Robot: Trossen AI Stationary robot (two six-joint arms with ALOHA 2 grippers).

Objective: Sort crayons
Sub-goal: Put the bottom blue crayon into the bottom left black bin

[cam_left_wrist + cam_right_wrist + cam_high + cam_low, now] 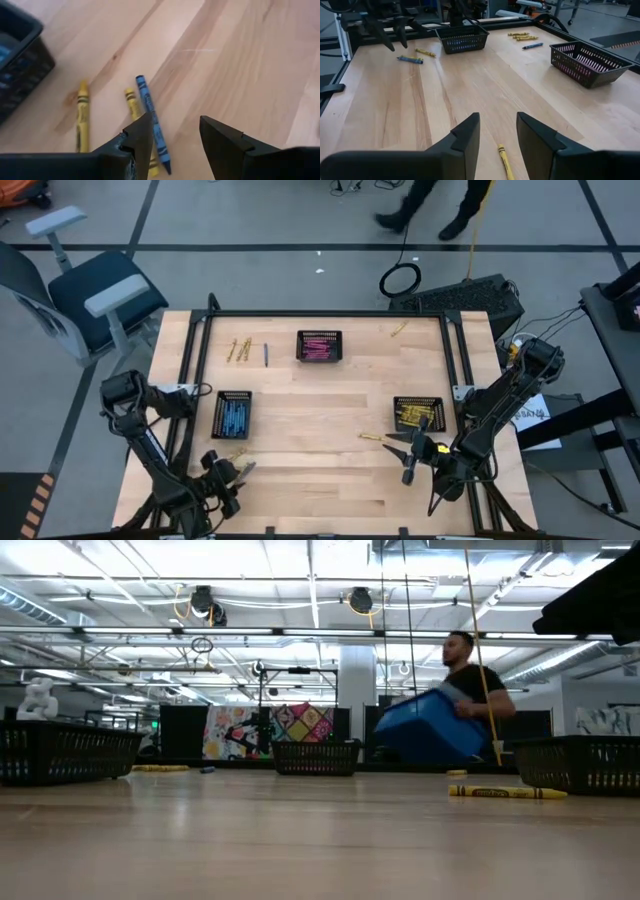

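My left jaws [172,142] hang apart, gripping nothing, over a blue crayon [151,122] lying touching a yellow crayon [134,107]; another yellow crayon [81,115] lies just beside them. Risk: jaws pinch both touching sticks together, or nudge the blue one so it rolls away.

My right jaws [497,134] also stand apart and empty, above a lone yellow crayon [505,162] low in the wrist frame. Risk: closing off-centre skids it across the tabletop [320,430].

Count, high view: three black mesh baskets – the blue-filled basket [232,415] at left, pink-filled basket [319,346] upper centre, yellow-filled basket [417,413] at right. Loose sticks at upper left: a few yellow, exact number unclear, plus one blue.
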